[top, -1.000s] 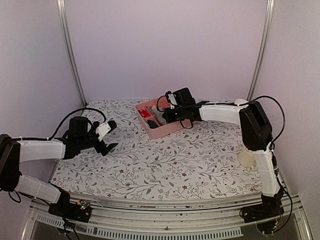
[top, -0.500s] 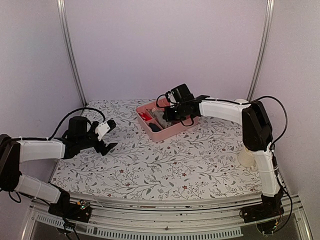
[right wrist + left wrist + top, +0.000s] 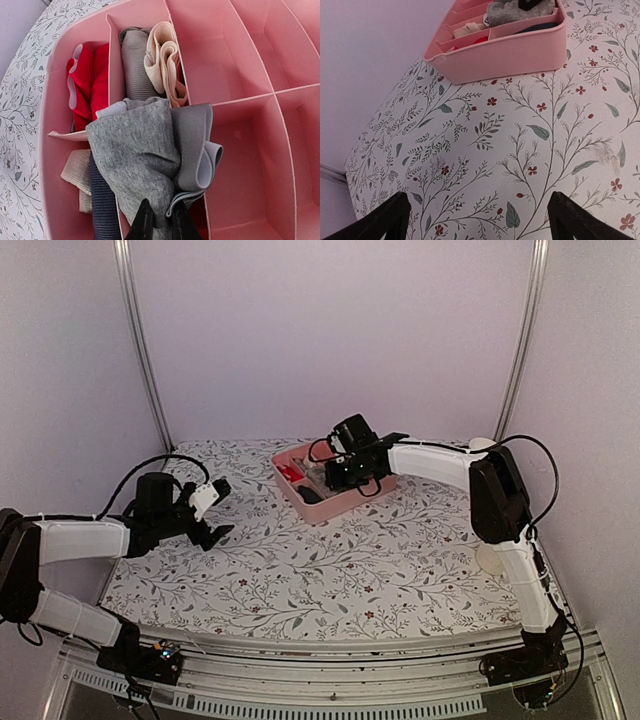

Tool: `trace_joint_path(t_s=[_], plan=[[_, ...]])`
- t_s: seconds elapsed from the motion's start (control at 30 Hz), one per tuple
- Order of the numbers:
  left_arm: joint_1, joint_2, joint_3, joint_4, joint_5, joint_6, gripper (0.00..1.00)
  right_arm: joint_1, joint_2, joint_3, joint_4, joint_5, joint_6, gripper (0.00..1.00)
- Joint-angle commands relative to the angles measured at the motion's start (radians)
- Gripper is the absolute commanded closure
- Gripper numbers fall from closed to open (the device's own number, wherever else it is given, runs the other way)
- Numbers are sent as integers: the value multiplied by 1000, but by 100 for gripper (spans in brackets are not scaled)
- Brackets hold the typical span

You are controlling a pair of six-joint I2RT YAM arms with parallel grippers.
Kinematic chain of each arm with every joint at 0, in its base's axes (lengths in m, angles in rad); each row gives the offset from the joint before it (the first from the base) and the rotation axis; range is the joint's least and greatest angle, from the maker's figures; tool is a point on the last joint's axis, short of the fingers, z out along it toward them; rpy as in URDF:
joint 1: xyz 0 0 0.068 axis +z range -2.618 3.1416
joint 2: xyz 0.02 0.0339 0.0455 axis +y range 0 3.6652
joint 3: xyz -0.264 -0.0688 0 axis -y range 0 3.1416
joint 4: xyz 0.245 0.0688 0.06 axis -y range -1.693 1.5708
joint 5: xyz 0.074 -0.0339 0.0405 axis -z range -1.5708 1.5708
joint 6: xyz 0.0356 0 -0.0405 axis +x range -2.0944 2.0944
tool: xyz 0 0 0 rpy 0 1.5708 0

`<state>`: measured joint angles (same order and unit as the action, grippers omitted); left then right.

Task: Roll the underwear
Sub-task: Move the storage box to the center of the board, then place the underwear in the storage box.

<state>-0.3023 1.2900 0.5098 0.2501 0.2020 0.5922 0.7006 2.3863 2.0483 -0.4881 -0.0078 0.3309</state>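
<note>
My right gripper (image 3: 159, 222) is shut on the grey briefs (image 3: 140, 150), a bunched heathered grey cloth with a pale grey waistband (image 3: 200, 145). It holds them over the pink divided tray (image 3: 240, 75). From above, the right gripper (image 3: 334, 473) sits over the tray (image 3: 335, 503) at the back of the table. My left gripper (image 3: 480, 220) is open and empty over the floral tablecloth, far left of the tray (image 3: 520, 47); it also shows in the top view (image 3: 215, 512). The boxer-briefs with the dark lettered waistband are not in view.
The tray's cells hold other rolled cloths: red (image 3: 87, 85), ribbed grey (image 3: 136, 65), cream (image 3: 162, 55), navy ribbed (image 3: 102, 205) and beige (image 3: 77, 175). Its right cells (image 3: 235, 165) show bare pink. Metal frame posts (image 3: 140, 350) stand at the back corners.
The right arm has come down slightly over the tray with the grey cloth in its grip. The left arm has stayed put.
</note>
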Motion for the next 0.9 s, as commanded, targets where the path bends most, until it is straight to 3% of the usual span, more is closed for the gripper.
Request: trace_joint_path(t_s=[0.0, 0.4, 0.87], plan=[[15, 7, 9, 17, 14, -13, 1, 8, -7, -25, -84, 41, -13, 99], [22, 17, 13, 15, 20, -15, 2, 20, -47, 2, -187, 63, -36, 99], [26, 25, 20, 4, 27, -17, 2, 21, 162, 202, -366, 70, -82, 99]])
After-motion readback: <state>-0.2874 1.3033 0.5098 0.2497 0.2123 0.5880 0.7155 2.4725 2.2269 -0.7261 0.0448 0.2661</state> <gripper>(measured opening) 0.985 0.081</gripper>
